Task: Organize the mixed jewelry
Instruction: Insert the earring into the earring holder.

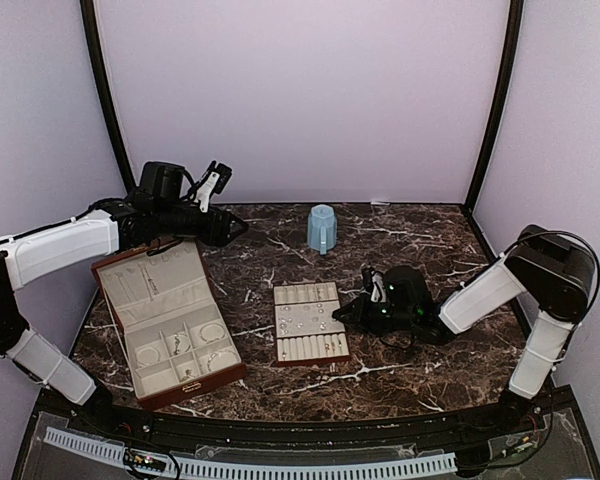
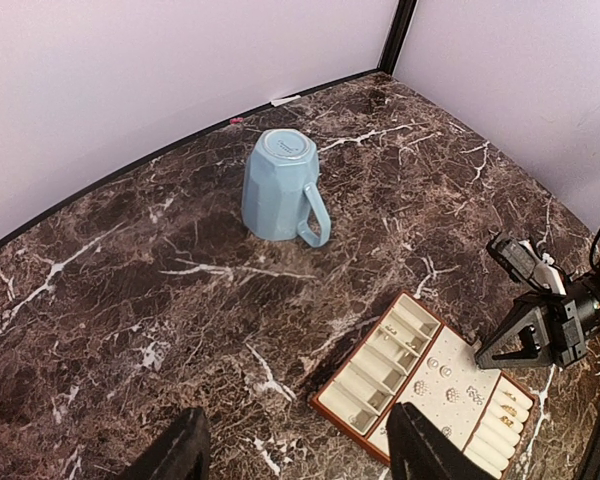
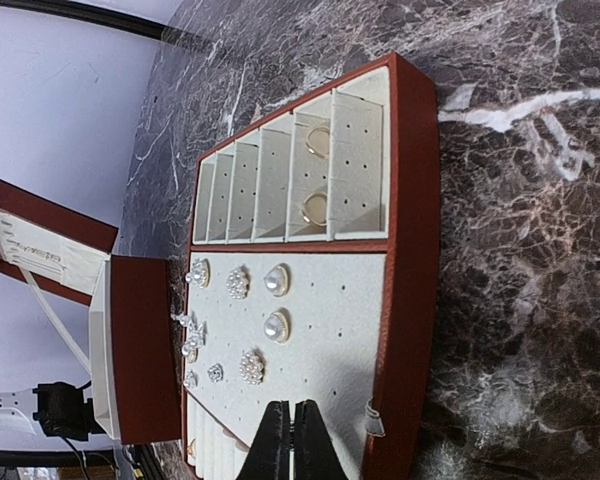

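Observation:
The cream slotted tray (image 1: 325, 292) lies mid-table. In the right wrist view its flat pad (image 3: 360, 330) holds several silver and pearl studs (image 3: 277, 280), and two thin rings (image 3: 314, 208) stand in its slots. My right gripper (image 3: 293, 404) hovers over the pad's near end, fingers pressed together; I cannot tell whether anything tiny is between them. It also shows in the top view (image 1: 346, 310) at the tray's right edge. The open reddish-brown box (image 1: 220, 378) holds a bracelet hoop (image 1: 212, 332) and small pieces. My left gripper (image 2: 300, 455) is open and empty, high above the table behind the box.
An upside-down blue mug (image 1: 322, 228) stands at the back centre and also shows in the left wrist view (image 2: 280, 187). The box's raised lid (image 1: 145, 282) leans toward the left arm. Lilac walls close in the back and both sides.

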Available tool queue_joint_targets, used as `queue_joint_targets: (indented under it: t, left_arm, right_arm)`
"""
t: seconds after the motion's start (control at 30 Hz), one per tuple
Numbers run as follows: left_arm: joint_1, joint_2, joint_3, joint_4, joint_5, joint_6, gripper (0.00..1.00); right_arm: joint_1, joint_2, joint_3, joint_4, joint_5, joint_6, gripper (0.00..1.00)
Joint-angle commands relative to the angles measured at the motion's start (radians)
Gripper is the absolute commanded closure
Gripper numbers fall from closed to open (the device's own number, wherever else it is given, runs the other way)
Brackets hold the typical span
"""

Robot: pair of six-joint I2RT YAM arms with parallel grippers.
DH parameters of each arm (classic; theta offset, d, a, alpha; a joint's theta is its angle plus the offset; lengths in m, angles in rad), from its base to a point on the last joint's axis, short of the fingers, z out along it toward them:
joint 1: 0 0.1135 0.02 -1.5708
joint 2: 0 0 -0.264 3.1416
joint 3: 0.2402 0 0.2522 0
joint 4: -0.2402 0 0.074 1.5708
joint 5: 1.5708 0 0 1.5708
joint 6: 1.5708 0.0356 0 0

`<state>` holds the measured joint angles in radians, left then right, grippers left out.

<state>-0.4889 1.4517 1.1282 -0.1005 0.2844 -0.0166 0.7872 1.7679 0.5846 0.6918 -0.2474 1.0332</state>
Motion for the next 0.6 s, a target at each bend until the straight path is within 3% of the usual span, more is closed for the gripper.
queue_joint_targets:
  t: [0.0,0.57]
  left_arm:
    - [0.008,-0.031,-0.018,0.004,0.013,-0.010,0.36]
    - [0.008,-0.028,-0.016,0.004,0.012,-0.010,0.36]
  right_arm:
    - [-0.005,-0.018,-0.014,0.008,-0.017,0.005,1.00]
    - [-0.005,0.005,-0.011,0.020,-0.036,0.010,1.00]
